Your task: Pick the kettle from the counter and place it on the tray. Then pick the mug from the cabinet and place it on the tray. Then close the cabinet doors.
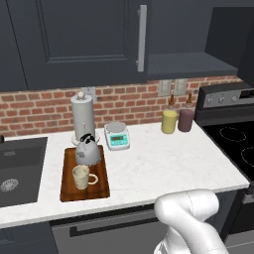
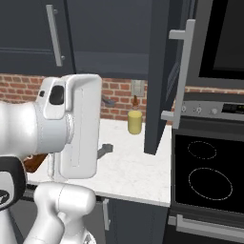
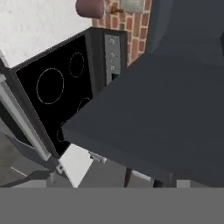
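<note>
Both items are home on the flat reddish-brown wooden tray [image 1: 67,191]: the squat grey metal kettle [image 1: 88,151] sits at the tray's far end, the cream ceramic mug [image 1: 82,176] just in front of it, handle turned away from the sink, so the 2 carrying jobs look done. Up and to the right of the tray, 1 dark navy cabinet door [image 2: 159,71] stands swung out over the white marbled counter [image 1: 163,158], edge-on beside the black stove [image 2: 209,176]. The gripper's jaws stand wide apart, empty, probably lining up for a push on that door.
</note>
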Controlling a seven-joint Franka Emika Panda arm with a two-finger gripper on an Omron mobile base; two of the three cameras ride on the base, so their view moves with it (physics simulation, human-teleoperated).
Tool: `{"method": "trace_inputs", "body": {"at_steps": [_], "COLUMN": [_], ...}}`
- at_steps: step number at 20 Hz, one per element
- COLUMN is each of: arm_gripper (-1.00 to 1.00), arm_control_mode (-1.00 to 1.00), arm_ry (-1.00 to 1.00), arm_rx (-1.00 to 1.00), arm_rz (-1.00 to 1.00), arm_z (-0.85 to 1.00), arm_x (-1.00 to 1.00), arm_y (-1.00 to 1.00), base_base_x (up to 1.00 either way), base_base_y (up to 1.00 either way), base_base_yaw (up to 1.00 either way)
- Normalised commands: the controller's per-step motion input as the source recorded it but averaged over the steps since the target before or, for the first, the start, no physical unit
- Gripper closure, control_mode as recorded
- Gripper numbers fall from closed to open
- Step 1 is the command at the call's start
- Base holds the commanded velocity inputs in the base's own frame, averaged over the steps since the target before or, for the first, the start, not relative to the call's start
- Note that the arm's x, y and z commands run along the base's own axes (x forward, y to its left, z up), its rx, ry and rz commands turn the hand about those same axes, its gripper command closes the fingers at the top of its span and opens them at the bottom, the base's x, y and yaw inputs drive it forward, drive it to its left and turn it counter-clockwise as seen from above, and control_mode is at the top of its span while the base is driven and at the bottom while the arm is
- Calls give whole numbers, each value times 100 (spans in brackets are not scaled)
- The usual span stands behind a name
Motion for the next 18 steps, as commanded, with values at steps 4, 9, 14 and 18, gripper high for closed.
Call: {"method": "trace_inputs", "body": {"at_steps": [4, 9, 14, 18], "arm_gripper": [-100, -100, -100, -100], "arm_control_mode": [-100, -100, -100, -100], "arm_ry": [-11, -7, 0, 0], "arm_rx": [0, 0, 0, 0], "arm_rz": [-18, -16, -16, -15], "arm_z": [16, 11, 8, 8], "arm_x": [-38, -28, 0, 0], "arm_y": [-60, -62, -63, -55], "base_base_x": [0, 0, 0, 0], "base_base_y": [0, 0, 0, 0], "base_base_yaw": [0, 0, 0, 0]}}
